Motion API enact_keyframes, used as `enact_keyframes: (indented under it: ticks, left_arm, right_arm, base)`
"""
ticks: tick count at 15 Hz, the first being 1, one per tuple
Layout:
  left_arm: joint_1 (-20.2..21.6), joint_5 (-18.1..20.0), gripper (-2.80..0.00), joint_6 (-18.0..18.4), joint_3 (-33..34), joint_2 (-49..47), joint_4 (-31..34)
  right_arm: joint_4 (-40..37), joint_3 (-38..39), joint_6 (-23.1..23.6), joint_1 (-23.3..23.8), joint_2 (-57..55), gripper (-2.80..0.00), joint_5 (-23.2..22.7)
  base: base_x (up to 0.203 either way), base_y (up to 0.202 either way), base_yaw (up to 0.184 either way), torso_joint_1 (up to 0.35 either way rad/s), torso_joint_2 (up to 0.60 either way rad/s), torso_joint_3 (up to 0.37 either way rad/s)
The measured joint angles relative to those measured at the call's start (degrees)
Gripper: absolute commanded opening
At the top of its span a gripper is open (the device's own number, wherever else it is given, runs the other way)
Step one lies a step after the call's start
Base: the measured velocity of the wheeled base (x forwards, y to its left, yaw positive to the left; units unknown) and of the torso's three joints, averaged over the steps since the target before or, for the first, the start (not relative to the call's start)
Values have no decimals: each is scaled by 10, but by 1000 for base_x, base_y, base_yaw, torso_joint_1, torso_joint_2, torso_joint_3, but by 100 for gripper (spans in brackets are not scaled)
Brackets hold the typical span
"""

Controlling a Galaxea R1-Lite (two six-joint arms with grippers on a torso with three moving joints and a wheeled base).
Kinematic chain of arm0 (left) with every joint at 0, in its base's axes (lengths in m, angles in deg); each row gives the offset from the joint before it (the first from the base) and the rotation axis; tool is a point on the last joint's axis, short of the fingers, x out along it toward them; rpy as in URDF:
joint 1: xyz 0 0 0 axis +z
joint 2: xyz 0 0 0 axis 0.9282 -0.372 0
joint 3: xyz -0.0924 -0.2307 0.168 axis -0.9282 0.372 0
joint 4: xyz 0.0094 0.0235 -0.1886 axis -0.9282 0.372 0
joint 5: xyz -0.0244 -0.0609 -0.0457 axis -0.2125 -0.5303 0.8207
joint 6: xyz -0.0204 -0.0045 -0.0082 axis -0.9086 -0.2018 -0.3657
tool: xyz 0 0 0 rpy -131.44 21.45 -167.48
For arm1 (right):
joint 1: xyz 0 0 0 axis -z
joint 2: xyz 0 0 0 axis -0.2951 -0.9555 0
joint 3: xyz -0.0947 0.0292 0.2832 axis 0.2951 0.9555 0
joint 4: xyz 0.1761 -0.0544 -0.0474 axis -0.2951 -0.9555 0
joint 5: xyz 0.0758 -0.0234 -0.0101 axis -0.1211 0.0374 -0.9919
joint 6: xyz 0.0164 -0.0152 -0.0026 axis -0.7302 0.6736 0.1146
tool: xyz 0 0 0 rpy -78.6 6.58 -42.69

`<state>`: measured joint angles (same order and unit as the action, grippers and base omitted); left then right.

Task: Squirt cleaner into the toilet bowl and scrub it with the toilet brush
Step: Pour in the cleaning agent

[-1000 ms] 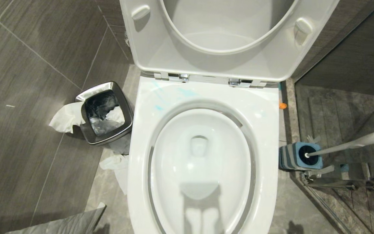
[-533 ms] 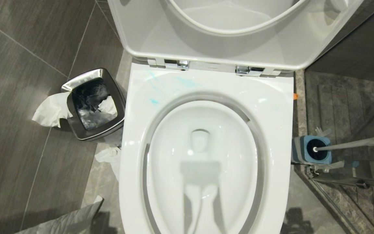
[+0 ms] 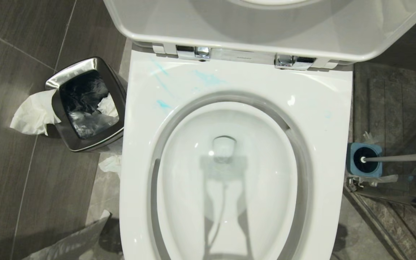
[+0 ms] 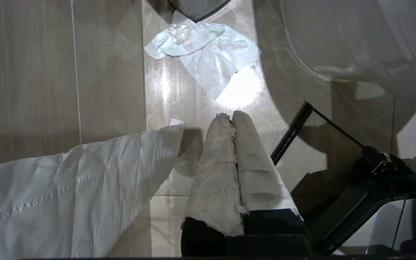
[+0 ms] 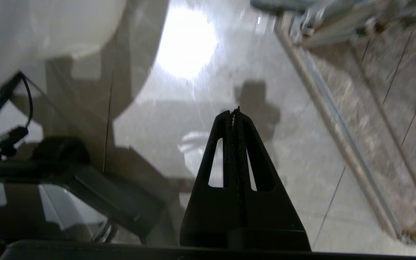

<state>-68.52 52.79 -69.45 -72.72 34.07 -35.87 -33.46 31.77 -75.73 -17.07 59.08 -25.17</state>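
The toilet bowl (image 3: pixel 226 180) is centred in the head view, lid raised, blue streaks on its rim. The toilet brush (image 3: pixel 399 157) stands in its blue holder (image 3: pixel 365 159) to the bowl's right. Left gripper (image 4: pixel 231 117) and right gripper (image 5: pixel 235 112) hang over the floor, fingers pressed together, holding nothing.

steel bin (image 3: pixel 85 104), tissues (image 3: pixel 33 113), brush holder (image 3: pixel 365 164)
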Motion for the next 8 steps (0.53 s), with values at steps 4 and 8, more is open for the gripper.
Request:
enact_keyframes:
  ticks: [4,8]
  left_arm:
    - [0,-1,-280,-16,0,0,0]
    - [0,-3,-280,-31,0,0,0]
  right_arm:
    - [-5,-2,-2,0,-64,-280,-1]
    - [-11,-15,-4,1,-187,-280,1]
  base:
    - [0,0,0,0,2,-11]
    - [0,0,0,0,0,0]
